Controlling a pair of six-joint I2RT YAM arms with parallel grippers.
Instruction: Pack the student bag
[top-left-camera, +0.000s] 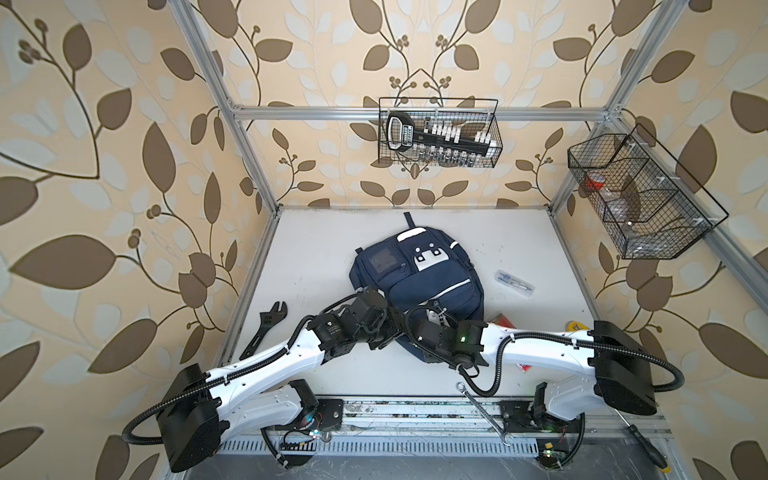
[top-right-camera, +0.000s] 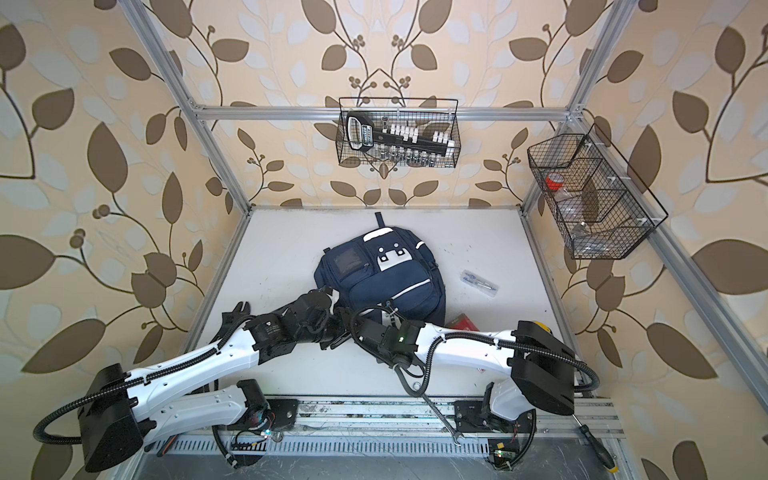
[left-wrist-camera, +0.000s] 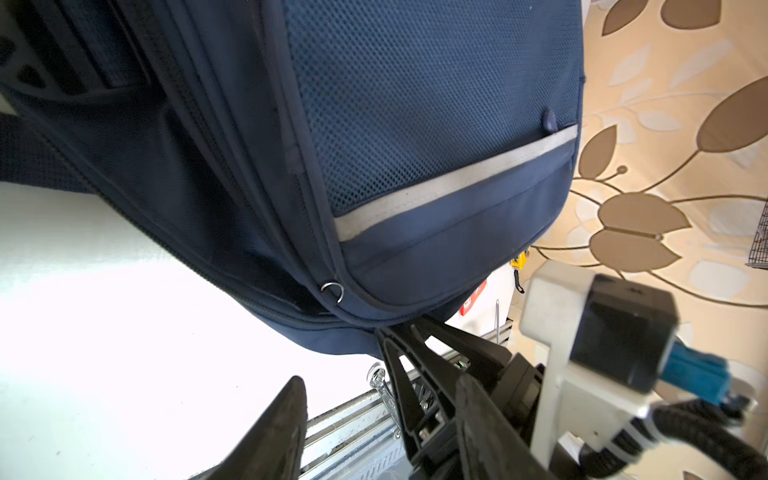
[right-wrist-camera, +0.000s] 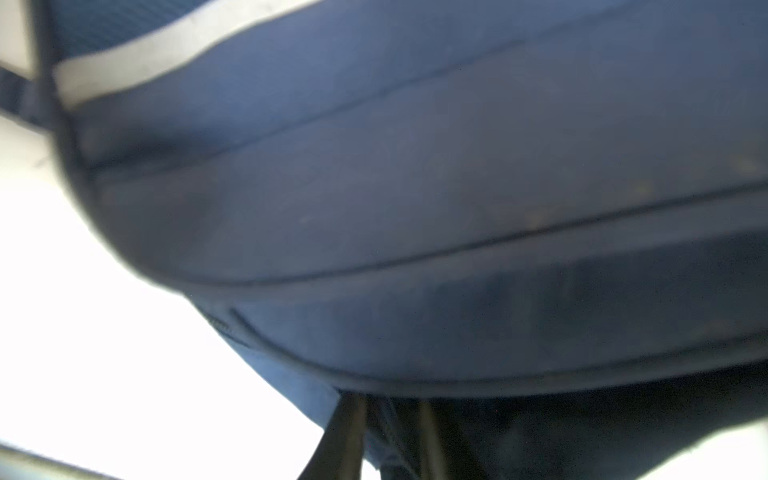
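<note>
The large navy-blue fabric backpack with white reflective stripes lies front-up near the middle of the white tabletop, its top loop toward the back wall. Both arms meet at its near bottom edge. The left gripper hovers just off that edge, black fingers spread apart with nothing between them — the right gripper, blurred in its own wrist view, is still closing at the backpack's bottom hem.
</note>
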